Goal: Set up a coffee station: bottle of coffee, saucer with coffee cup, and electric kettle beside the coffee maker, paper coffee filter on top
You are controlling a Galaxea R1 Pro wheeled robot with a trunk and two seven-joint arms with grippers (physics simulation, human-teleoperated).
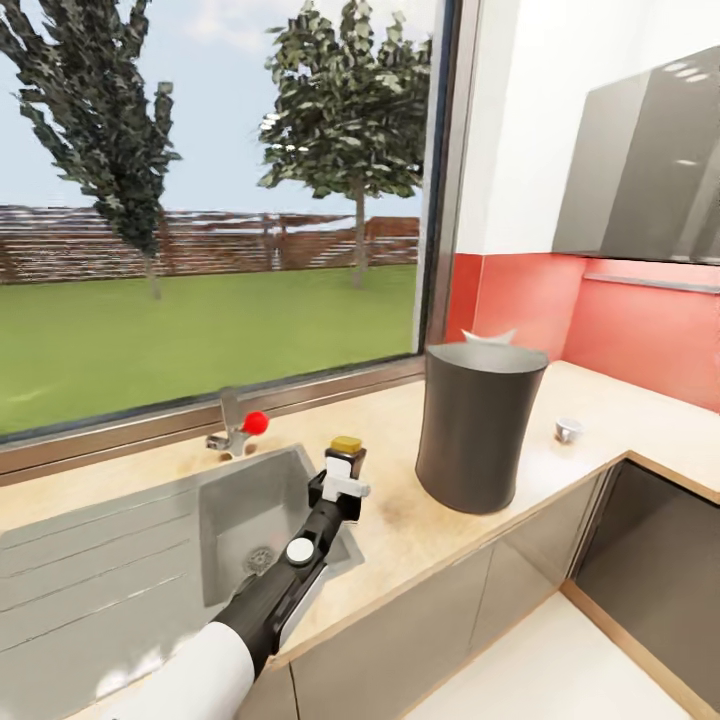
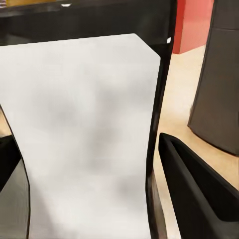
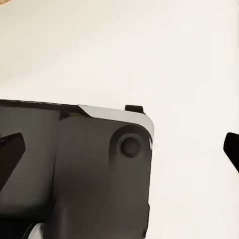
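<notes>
My left gripper (image 1: 340, 488) is shut on the bottle of coffee (image 1: 346, 455), whose mustard-yellow cap shows just right of the sink on the kitchen countertop (image 1: 400, 540). The left wrist view looks straight at the bottle's pale body (image 2: 84, 134), with a black finger (image 2: 199, 199) beside it. The coffee maker (image 1: 478, 430), a tall dark-grey cylinder, stands on the counter a short way to the bottle's right and appears again as the coffee maker (image 2: 219, 79). A white paper coffee filter (image 1: 490, 337) peeks over its far rim. My right gripper (image 3: 119, 149) is open over a pale surface.
The grey sink (image 1: 250, 520) with its red-knobbed tap (image 1: 240, 428) lies left of the bottle. A small pale cup-like object (image 1: 568, 430) sits on the counter right of the coffee maker. Grey wall cabinets (image 1: 650, 170) hang above the red backsplash. A big window runs along the back.
</notes>
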